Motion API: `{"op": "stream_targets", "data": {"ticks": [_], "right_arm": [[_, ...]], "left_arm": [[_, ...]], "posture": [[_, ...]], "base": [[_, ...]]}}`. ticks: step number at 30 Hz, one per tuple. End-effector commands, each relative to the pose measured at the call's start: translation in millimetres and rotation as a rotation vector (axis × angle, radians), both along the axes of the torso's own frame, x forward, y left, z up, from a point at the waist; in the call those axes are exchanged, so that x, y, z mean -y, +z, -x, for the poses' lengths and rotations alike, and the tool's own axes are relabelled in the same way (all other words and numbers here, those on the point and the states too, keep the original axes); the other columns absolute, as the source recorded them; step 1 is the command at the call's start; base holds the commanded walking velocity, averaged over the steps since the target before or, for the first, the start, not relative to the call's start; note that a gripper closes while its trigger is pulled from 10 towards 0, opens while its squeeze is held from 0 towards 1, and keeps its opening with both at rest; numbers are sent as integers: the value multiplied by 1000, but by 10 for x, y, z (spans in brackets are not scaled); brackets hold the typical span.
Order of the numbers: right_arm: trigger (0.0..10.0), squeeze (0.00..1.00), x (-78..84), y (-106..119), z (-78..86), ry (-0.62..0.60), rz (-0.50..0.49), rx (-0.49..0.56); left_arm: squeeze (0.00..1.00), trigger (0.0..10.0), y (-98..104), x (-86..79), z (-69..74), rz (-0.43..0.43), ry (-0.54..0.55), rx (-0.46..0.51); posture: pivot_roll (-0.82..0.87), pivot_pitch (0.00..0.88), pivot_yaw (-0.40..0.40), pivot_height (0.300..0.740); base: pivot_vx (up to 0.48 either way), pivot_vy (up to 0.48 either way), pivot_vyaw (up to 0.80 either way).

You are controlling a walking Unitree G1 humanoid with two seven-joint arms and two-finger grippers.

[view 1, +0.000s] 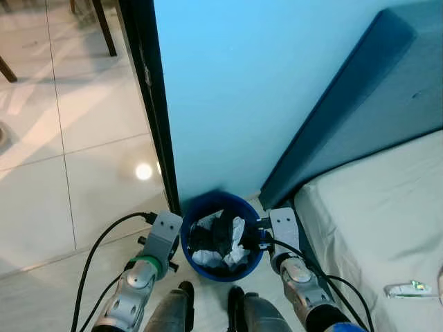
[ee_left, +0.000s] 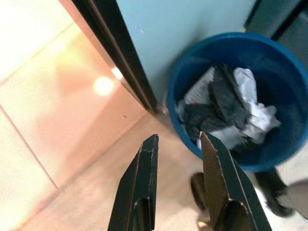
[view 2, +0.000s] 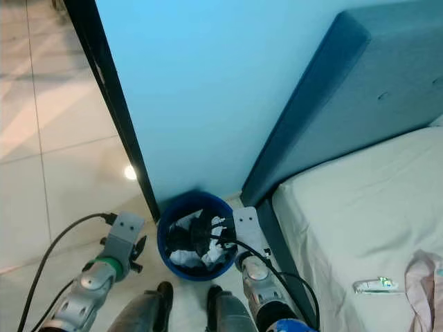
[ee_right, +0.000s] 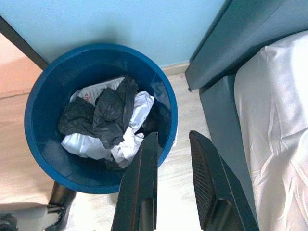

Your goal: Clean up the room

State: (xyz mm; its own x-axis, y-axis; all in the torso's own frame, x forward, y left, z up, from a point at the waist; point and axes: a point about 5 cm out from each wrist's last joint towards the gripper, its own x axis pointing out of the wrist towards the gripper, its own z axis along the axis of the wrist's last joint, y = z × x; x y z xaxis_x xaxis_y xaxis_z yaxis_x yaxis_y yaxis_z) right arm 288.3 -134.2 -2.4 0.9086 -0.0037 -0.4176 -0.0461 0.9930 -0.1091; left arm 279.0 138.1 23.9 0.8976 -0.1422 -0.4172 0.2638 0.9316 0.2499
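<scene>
Two grippers flank the blue waste bin, which stands on the floor against the light blue wall, just beside the corner of the bed. The left gripper hangs near the bin's rim, its fingers narrowly parted and empty; the right gripper hovers over the rim at the bed side, likewise slightly parted and holding nothing. Crumpled white paper and black wrappers fill the bin. It looks light, its plastic wall somewhat flexible and smooth, so pinching the rim from opposite sides seems the surest hold.
</scene>
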Motion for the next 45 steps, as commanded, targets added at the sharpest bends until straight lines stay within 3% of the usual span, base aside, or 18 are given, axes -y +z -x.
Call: {"op": "stream_targets", "data": {"ticks": [1, 15, 45], "right_arm": [[10000, 0, 25, -79, 83, -10, 5, -27], [10000, 0, 22, -111, 156, -17, -11, -34], [10000, 0, 54, -143, 173, -37, -19, -87]], "left_arm": [[0, 10000, -82, 18, 55, -17, -3, -23], [0, 10000, -110, 78, 17, -45, 8, -24], [0, 10000, -118, 117, -14, -17, -60, -34]], "posture": [[-7, 157, -6, 740], [-12, 146, -14, 740], [-21, 114, -10, 740]], "base": [[0, 0, 0], [0, 0, 0], [0, 0, -800]]}}
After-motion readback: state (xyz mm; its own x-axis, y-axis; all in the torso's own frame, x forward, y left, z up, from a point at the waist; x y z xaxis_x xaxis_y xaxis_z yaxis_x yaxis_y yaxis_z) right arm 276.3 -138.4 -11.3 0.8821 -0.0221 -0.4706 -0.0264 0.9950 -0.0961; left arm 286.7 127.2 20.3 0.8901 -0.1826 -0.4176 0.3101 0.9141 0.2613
